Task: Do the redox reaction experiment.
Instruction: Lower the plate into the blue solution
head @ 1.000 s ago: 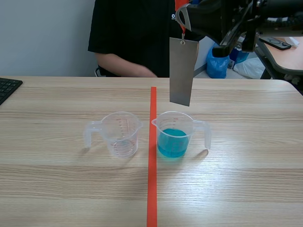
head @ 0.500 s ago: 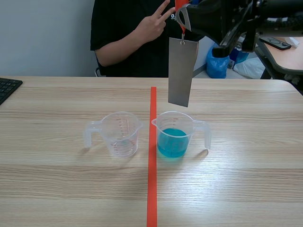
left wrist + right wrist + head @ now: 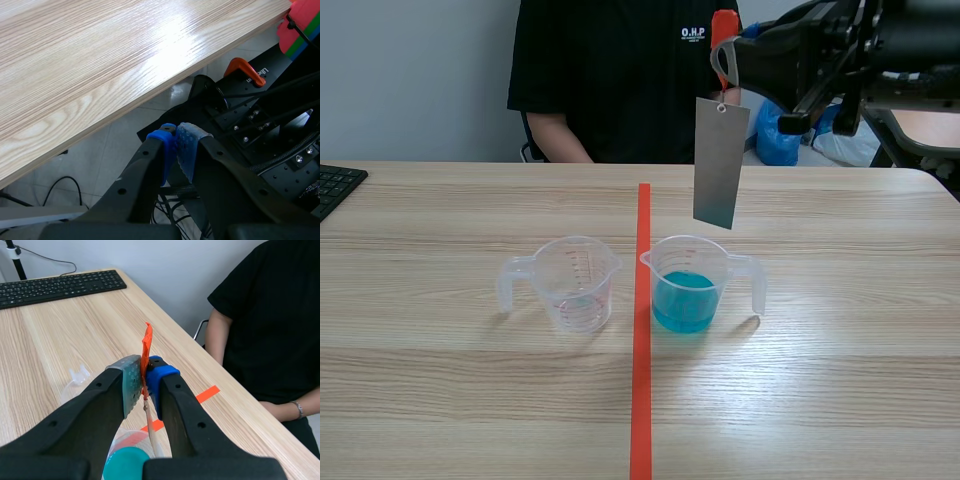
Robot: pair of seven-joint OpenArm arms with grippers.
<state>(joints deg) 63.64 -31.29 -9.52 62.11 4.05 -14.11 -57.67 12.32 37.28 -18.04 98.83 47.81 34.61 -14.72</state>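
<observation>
A grey metal sheet (image 3: pixel 720 162) hangs from an orange-red tag (image 3: pixel 722 45), and my right gripper (image 3: pixel 728 52) is shut on that tag high above the table. The sheet's lower edge is above the clear measuring cup of blue liquid (image 3: pixel 687 285), apart from it. In the right wrist view the orange tag (image 3: pixel 146 348) is pinched between the pads, with the blue liquid (image 3: pixel 126 463) below. An empty clear measuring cup (image 3: pixel 572 282) stands left of the red tape line. My left gripper (image 3: pixel 177 147) is shut on nothing, off the table's edge.
A person in a black shirt (image 3: pixel 620 80) sits across the table. A black keyboard (image 3: pixel 335 187) lies at the far left edge. An orange clamp (image 3: pixel 245 70) and cables sit under the table (image 3: pixel 90 60) near my left gripper.
The right gripper has shifted a little right and lower with the hanging sheet. The person's raised hand has dropped out of sight.
</observation>
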